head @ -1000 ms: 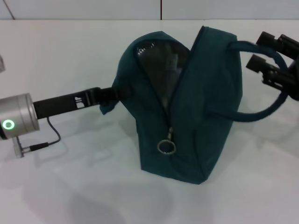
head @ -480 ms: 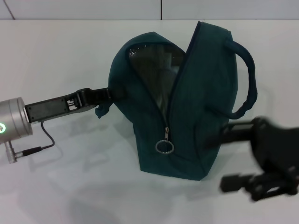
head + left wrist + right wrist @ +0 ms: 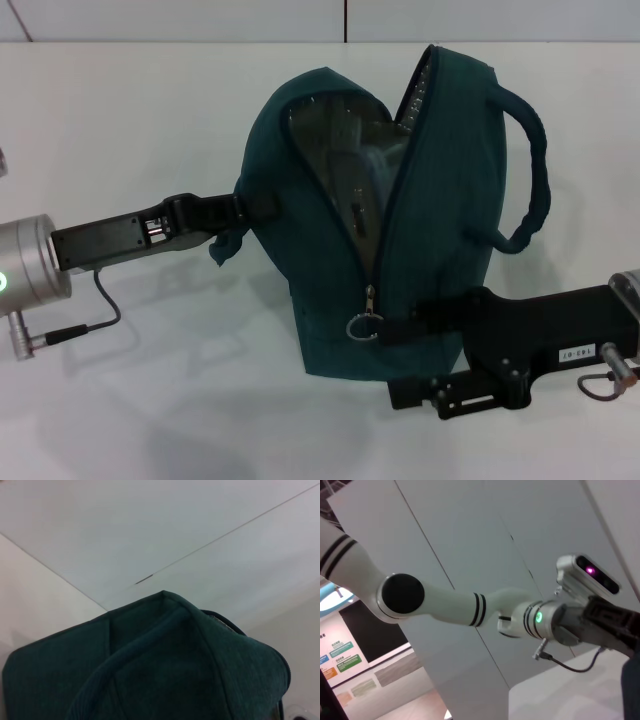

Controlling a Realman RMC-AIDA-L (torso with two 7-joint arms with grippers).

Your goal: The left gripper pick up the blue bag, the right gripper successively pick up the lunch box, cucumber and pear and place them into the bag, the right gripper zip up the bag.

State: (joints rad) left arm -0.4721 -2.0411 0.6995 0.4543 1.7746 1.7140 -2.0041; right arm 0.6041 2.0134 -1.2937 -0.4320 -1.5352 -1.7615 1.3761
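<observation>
Nearest the camera, the right claw (image 3: 395,362) reaches across the front of the upright blue bag (image 3: 445,200) by the zipper ring (image 3: 362,326), its fingers spread open, while behind it the left claw (image 3: 245,208) pinches the half-unzipped bag's side on the white table (image 3: 150,110).

White bench (image 3: 150,400) top, matte, soft shadows on it. Pale wall (image 3: 180,18) behind its far edge, thin dark vertical seam (image 3: 345,20) in the panels. Right wrist view: large light-grey wall panels (image 3: 470,540) with dark joints, and beyond them a darker area with a lit ceiling fixture (image 3: 332,597) and small posters (image 3: 337,652) on a wall, beige floor (image 3: 405,700) below.
</observation>
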